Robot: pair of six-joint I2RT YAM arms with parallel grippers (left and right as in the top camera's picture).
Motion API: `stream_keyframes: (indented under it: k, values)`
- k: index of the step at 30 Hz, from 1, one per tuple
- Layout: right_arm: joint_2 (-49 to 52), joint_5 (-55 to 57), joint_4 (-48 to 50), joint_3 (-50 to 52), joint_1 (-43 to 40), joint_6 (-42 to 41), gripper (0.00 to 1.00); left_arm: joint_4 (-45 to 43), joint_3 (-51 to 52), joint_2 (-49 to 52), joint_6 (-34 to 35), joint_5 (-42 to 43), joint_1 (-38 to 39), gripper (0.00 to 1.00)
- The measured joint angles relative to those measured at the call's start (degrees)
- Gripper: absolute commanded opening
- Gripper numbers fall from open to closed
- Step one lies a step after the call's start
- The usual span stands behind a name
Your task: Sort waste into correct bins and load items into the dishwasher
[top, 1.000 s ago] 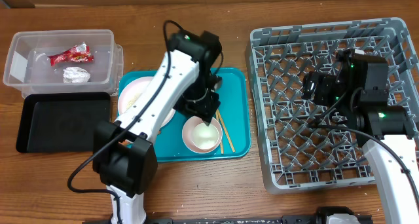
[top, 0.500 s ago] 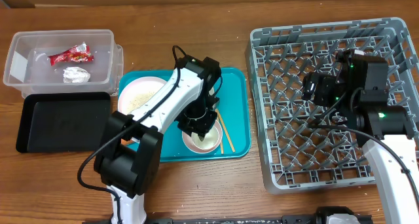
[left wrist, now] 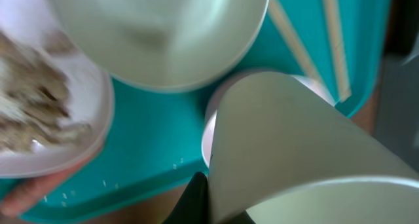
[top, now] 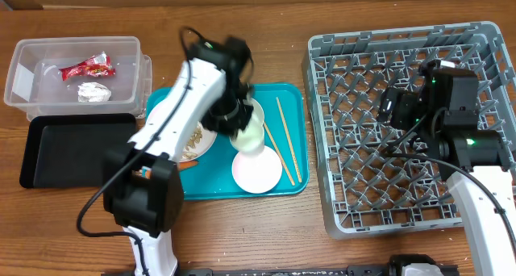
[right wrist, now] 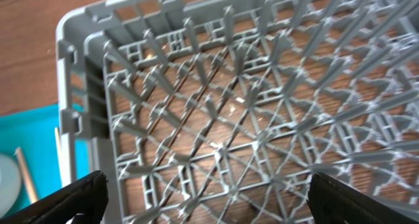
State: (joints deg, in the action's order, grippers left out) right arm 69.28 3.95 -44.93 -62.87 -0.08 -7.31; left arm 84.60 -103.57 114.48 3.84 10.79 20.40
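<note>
Tilted white bowl (top: pixel 249 129) up off the surface, above middle of teal tray (top: pixel 294 98), pinched by left claw (top: pixel 240 121). Pale-pink bowl (top: pixel 258 171) sitting on tray's front part, just below the held one. Plate (top: pixel 179 147) with brown food scraps on tray's left side, carrot (top: pixel 187 165) at plate's front edge. Chopsticks (top: pixel 284 143) flat on tray's right side. Left of tray: clear tub (top: pixel 24 82) holding red wrapper (top: pixel 89 66) and tissue (top: pixel 94 92), black tray (top: pixel 76 151) in front of tub. Right of tray: dish rack (top: pixel 363 187), right claw (top: pixel 393 106) hovering over it, fingers spread wide, nothing between them. All on wooden worktop (top: pixel 266 227).
</note>
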Motion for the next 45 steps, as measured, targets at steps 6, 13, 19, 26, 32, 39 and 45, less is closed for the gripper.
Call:
stream_keyframes:
  k: [6, 13, 19, 26, 32, 39, 45]
  values:
    - [0.02, -5.07, 0.72, -1.05, -5.31, 0.02, 1.0, -6.45, -8.68, -0.15, -2.93, 17.62, -5.05, 0.04]
    - [6.12, -40.39, 2.16, -1.2, -10.43, 4.57, 1.0, -22.4, -8.74, -0.15, -3.98, 51.23, -3.69, 0.04]
    - [12.28, -70.79, 9.44, -1.22, -10.23, 9.44, 1.0, -27.5, -8.74, -0.15, -1.84, 61.51, -0.68, 0.04]
    - [13.18, -86.09, 14.99, -1.22, -10.54, 11.06, 1.0, -27.5, -8.74, -0.15, 0.17, 61.94, 0.35, 0.04]
    - [13.18, -90.92, 17.46, -1.25, -9.97, 11.41, 1.0, -27.61, -8.74, -0.15, 0.72, 59.91, 0.24, 0.04]
    - [13.18, -91.95, 19.91, -1.25, -6.97, 11.41, 1.0, -27.63, -8.74, -0.15, 0.72, 59.17, 0.35, 0.04]
    - [13.18, -91.95, 22.71, -1.25, -5.88, 11.41, 1.0, -27.65, -8.74, -0.15, 1.79, 59.23, 1.4, 0.04]
